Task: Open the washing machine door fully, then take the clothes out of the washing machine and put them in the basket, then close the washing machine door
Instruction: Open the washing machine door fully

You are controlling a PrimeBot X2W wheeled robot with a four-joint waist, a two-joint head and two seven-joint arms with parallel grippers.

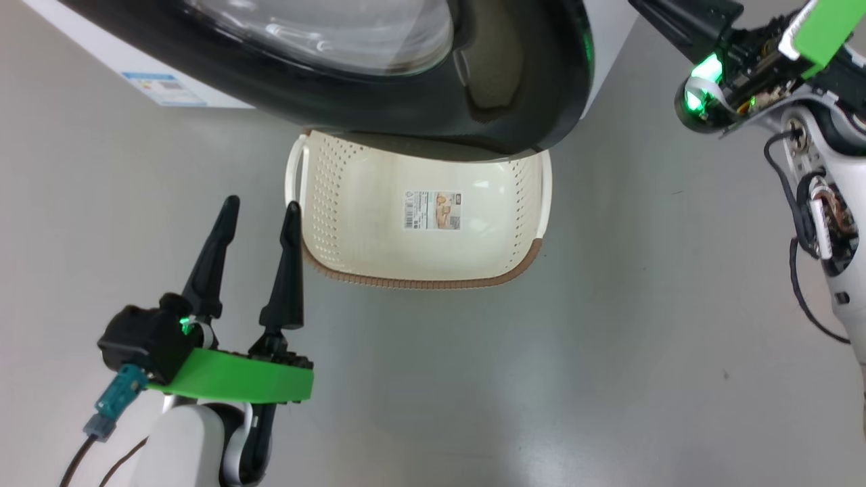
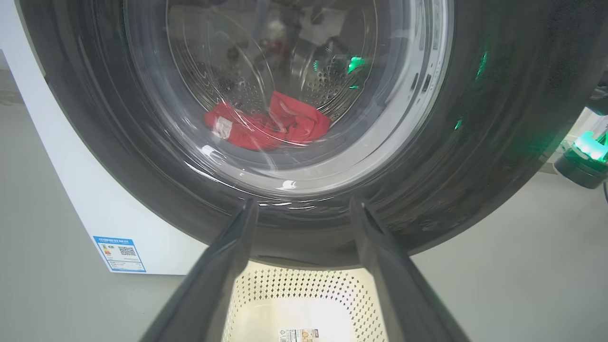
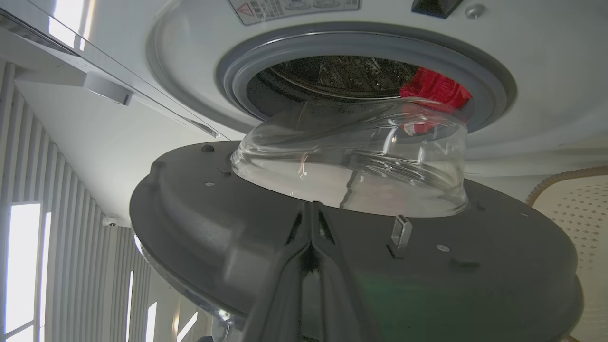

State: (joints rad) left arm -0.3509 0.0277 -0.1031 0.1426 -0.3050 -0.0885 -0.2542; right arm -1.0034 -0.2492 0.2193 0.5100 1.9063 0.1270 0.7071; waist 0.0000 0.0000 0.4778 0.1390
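Head view first: we've got the door (image 1: 514, 101) across the top of the frame, a wide glossy black rim with bulging clear glass (image 1: 338, 34) in the middle. It stands partway open from the washer (image 1: 74, 37), whose white body with a blue sticker (image 1: 164, 89) shows at the upper left. The basket (image 1: 325, 203) sits on the floor (image 1: 473, 379) just below the door, centre frame. It's cream with holey sides, a brown rim and a paper label (image 1: 432, 210) on its bottom.

The left gripper (image 1: 262, 203) is at the lower left, fingers spread wide, holding nothing, just beside the basket.

In the right wrist view the right gripper (image 3: 311, 211) is pinched fully together near the door's grey inner face; we can't tell if it touches.

The clothes (image 2: 266, 126) are a red heap low in the steel drum (image 3: 332, 76).

The floor is smooth plain grey. At the left of the right wrist view there's a pale slatted wall (image 3: 71, 237) with bright windows (image 3: 21, 266).
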